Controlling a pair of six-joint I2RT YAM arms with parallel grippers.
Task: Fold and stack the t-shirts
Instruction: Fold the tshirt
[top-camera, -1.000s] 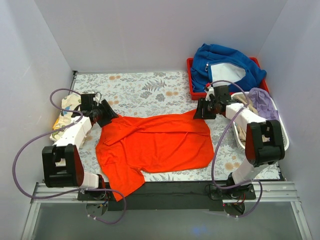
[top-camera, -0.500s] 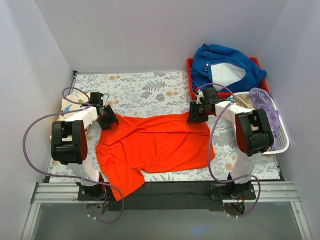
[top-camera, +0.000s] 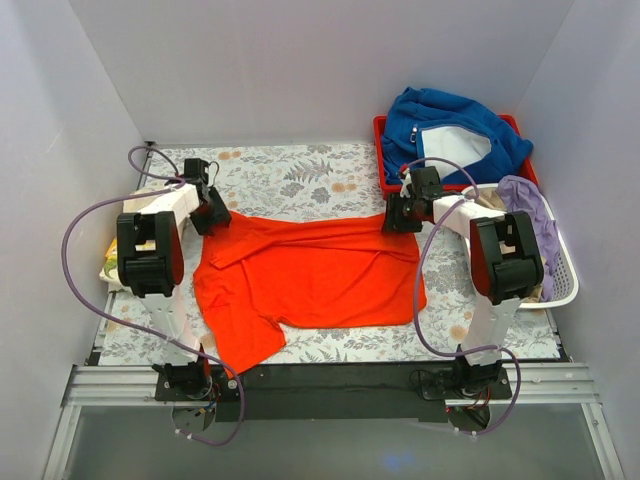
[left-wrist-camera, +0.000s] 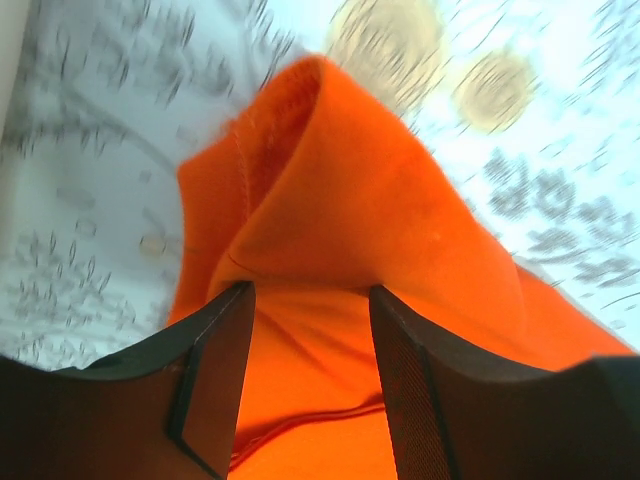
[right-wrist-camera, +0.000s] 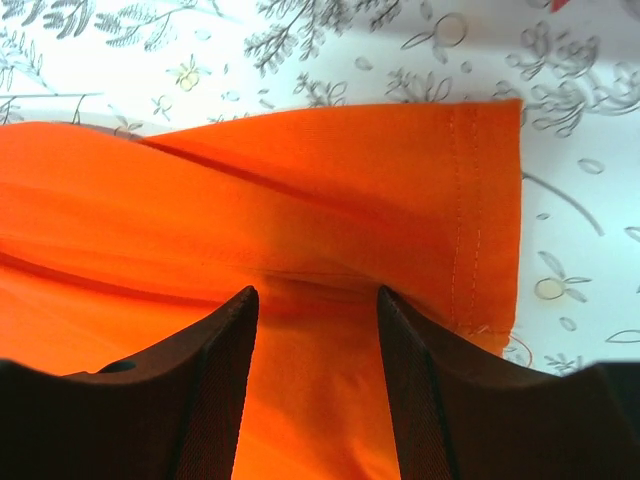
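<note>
The orange-red t-shirt (top-camera: 310, 275) lies spread on the floral table cloth, one sleeve hanging toward the near left. My left gripper (top-camera: 208, 212) is at its far left corner and my right gripper (top-camera: 398, 215) at its far right corner. In the left wrist view the jaws stand apart (left-wrist-camera: 310, 290) over a humped fold of the orange cloth (left-wrist-camera: 340, 200). In the right wrist view the jaws stand apart (right-wrist-camera: 315, 292) over the flat hemmed edge (right-wrist-camera: 400, 180). The cream dinosaur t-shirt (top-camera: 110, 262) peeks out at the left edge, mostly hidden by the left arm.
A red bin (top-camera: 381, 160) at the back right holds the thick blue garment (top-camera: 450, 130). A white basket (top-camera: 560, 290) with purple cloth (top-camera: 530, 205) stands along the right wall. Grey walls close in on three sides.
Both grippers moved toward the far wall, and the shirt's far edge moved with them and now lies straighter. The arms have come lower.
</note>
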